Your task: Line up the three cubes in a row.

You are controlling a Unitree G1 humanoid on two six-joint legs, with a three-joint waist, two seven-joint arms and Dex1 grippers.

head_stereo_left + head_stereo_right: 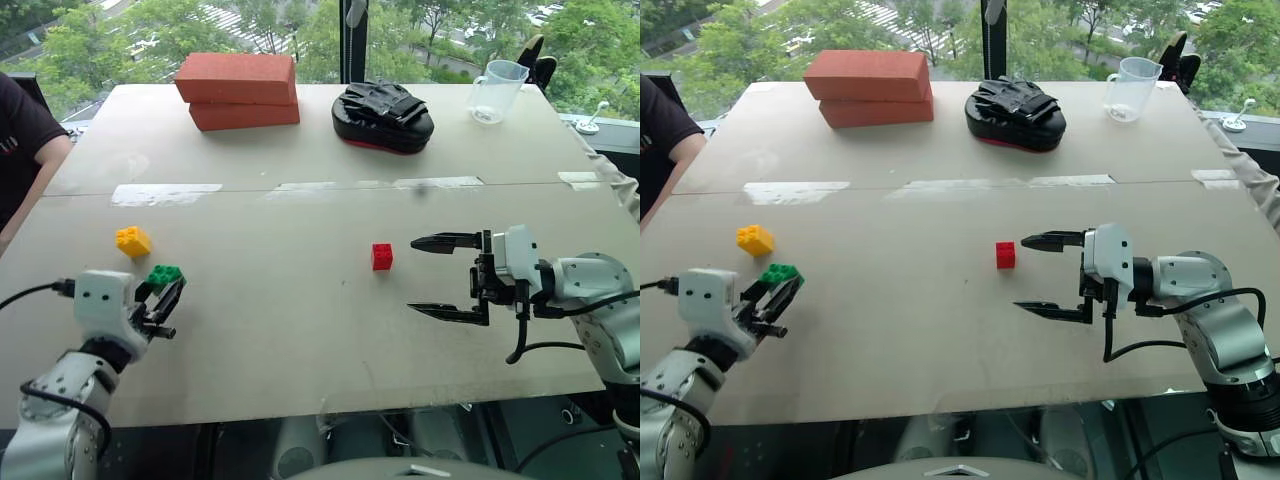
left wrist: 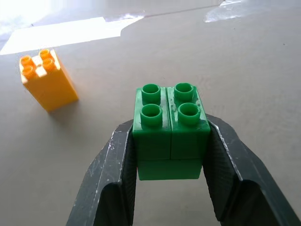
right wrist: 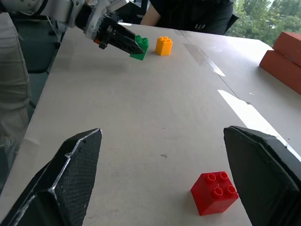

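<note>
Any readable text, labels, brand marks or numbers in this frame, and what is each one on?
None can be read.
Measuring cup: any scale marks are too small to read.
Person's black sleeve: a small reddish mark at the picture's edge, too small to read.
Red cube, green cube, yellow cube: no lettering shows on studs or sides.
Two bricks and black glove: no markings show.

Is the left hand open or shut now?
Shut on the green cube: both fingers of the left hand press its sides.

Left pincer (image 1: 780, 292) clamped on green cube (image 1: 780, 273), yellow cube (image 1: 754, 239) near, red cube (image 1: 1006, 254) beside right pincer (image 1: 1042, 275)
</note>
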